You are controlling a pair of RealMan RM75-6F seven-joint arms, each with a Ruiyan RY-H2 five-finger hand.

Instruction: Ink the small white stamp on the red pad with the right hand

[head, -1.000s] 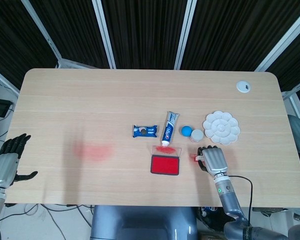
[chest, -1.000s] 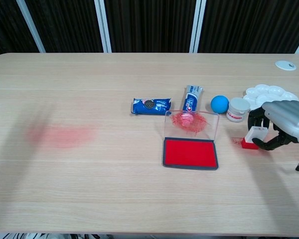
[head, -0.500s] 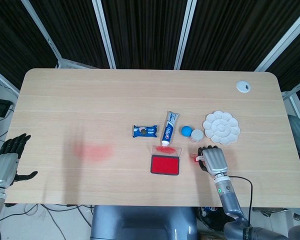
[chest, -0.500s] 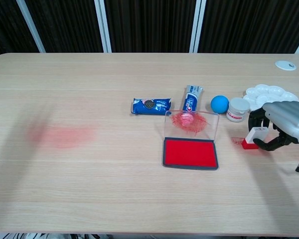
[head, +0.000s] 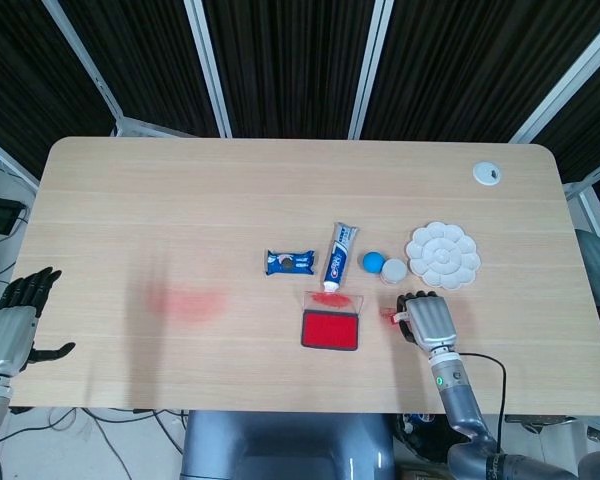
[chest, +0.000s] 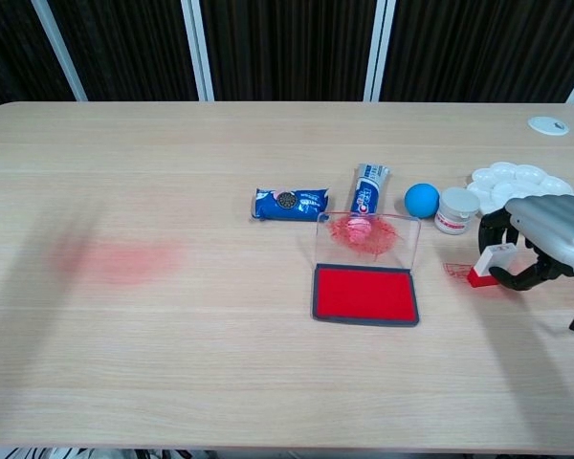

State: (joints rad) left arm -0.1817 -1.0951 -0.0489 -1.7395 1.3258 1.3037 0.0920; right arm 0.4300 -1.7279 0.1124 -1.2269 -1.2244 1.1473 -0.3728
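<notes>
Stamp (chest: 490, 265) sits tilted, half hidden in right hand's (chest: 547, 243) grip, beside red pad (chest: 365, 294).

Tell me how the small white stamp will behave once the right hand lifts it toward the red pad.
The stamp looks like a small rigid block, so probably light and stiff. It already leans in the right hand, so it may tip or twist between the fingers. Its red base looks inked and could smear the table.
</notes>
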